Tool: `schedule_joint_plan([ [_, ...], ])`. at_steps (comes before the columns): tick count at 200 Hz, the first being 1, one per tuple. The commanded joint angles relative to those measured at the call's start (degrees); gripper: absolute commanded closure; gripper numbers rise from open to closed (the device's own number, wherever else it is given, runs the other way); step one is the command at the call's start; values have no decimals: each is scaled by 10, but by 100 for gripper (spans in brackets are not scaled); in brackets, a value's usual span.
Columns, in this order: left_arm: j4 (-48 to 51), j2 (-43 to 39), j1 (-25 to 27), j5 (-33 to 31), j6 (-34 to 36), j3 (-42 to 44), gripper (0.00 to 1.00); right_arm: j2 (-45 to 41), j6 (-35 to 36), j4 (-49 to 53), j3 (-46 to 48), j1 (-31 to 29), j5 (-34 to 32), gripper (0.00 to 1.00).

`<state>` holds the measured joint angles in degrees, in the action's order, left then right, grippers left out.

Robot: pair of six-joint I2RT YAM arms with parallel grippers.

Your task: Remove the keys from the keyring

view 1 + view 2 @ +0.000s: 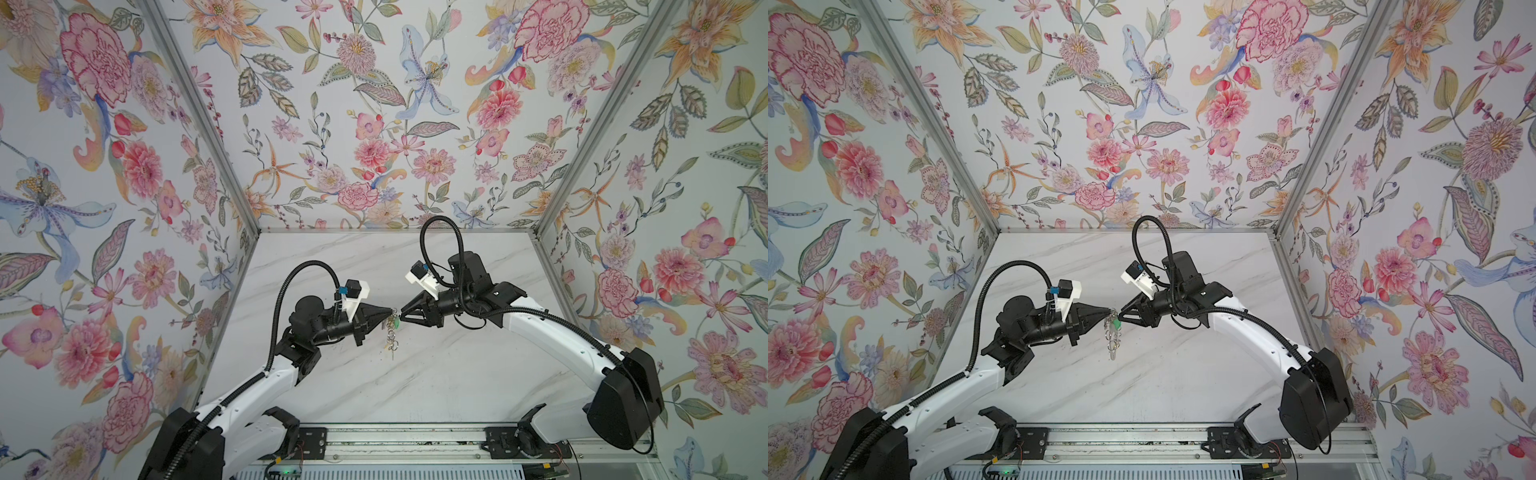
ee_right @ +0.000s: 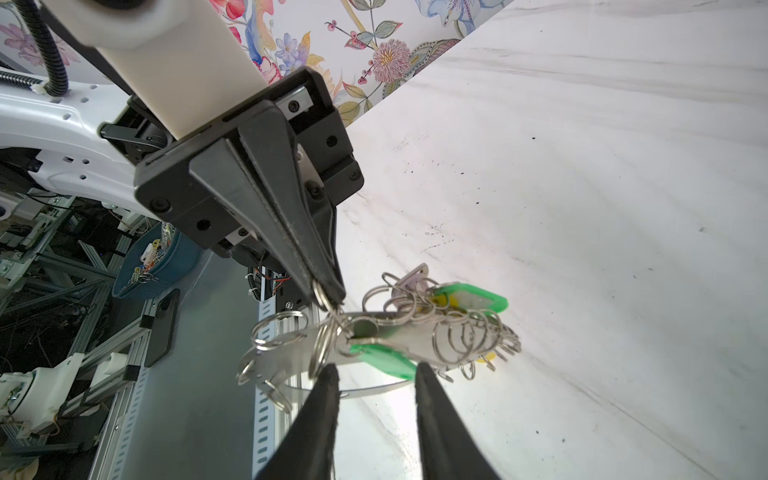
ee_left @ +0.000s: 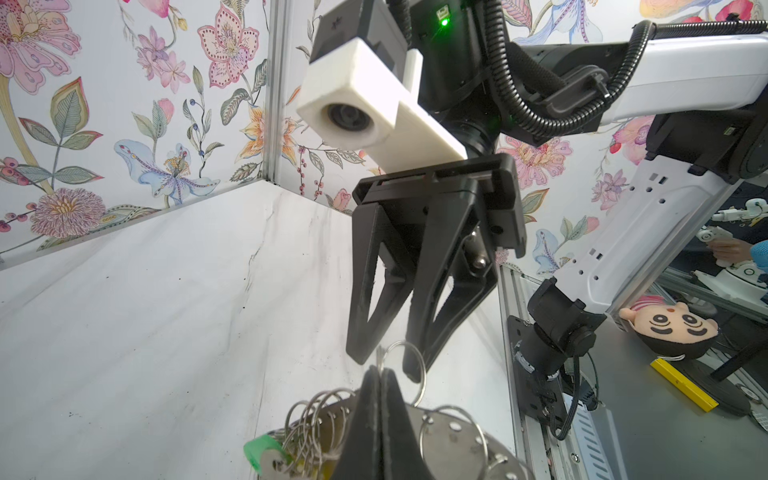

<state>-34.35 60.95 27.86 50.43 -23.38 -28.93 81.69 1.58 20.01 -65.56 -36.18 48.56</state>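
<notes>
Currently | left gripper (image 2: 330, 294) clenched on one silver wire ring (image 2: 319, 297) of flat grey metal crescent keyring (image 2: 403, 335) | right gripper (image 2: 376, 374) jaws apart, straddling green-tagged silver keys (image 2: 386, 358) | I fear the thin pinch slipping, the bunch dropping.

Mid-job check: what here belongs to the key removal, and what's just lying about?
Job: keyring; keys with green tags; left end effector, shut on keyring; right end effector, open.
Lying about, off the table: phone; blue tub; plush doll; yellow bar.

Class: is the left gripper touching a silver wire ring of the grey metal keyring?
Touching: right wrist view shows the left gripper pinching a wire ring.
</notes>
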Motion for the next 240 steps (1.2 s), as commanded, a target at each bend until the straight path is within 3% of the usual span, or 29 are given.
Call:
schedule_joint_plan([
  [1,-33,-3,-7,9,-4,-21,100,-4,3,8,-8,-6,-10,67],
  [158,-34,-12,-7,4,-8,-21,100,29,11,12,-50,-49,-58,64],
  [240,-43,-7,-7,6,-11,-21,100,30,13,20,-65,-70,-95,56],
])
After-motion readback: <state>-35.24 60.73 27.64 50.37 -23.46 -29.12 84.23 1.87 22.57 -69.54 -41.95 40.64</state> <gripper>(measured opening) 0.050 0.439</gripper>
